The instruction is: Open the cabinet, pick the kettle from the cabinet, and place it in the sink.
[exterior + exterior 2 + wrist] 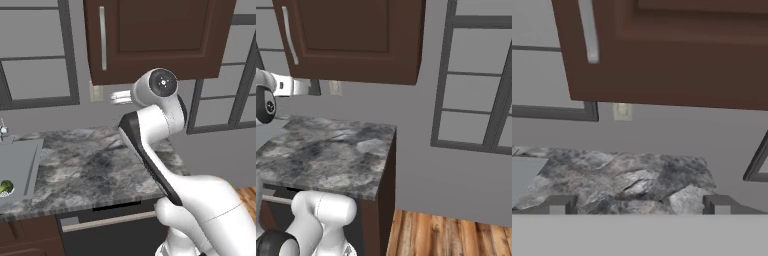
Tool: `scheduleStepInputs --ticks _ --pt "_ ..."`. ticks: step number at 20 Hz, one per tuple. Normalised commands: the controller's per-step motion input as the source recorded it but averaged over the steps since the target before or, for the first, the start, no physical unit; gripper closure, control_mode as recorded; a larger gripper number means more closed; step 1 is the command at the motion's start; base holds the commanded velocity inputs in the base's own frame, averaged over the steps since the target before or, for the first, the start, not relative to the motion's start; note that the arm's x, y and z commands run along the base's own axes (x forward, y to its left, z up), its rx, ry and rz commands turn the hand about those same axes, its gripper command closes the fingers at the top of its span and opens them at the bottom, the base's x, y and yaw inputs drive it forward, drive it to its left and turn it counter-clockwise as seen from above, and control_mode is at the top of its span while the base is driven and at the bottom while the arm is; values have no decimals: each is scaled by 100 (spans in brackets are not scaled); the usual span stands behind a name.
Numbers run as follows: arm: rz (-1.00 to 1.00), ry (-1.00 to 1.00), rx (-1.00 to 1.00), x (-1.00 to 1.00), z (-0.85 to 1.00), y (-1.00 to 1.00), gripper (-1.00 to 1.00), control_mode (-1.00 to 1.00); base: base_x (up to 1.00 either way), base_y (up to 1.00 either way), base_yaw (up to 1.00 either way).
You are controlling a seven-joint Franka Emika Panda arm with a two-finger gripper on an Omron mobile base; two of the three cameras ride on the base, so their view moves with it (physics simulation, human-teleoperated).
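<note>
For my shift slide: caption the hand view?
Open gripper faces closed dark brown wooden cabinet with silver bar handle, above grey marbled stone counter.

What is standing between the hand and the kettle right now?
The closed door of the cabinet. No kettle can be seen; the door is shut, its silver bar handle untouched. The open hand sits below the cabinet over the counter, with nothing visible between it and the handle.
</note>
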Motion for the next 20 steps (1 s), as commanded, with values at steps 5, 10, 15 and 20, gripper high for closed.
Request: scheduleStepInputs --ticks 5,10,15,20 --pt "2 3 0 17 27 18 -100 -100 0 0 0" --pt "0 0 0 19 33 19 -100 -100 0 0 0" --pt "0 0 0 16 34 22 -100 -100 0 0 0" --pt "0 0 0 13 34 15 -100 -100 0 0 0"
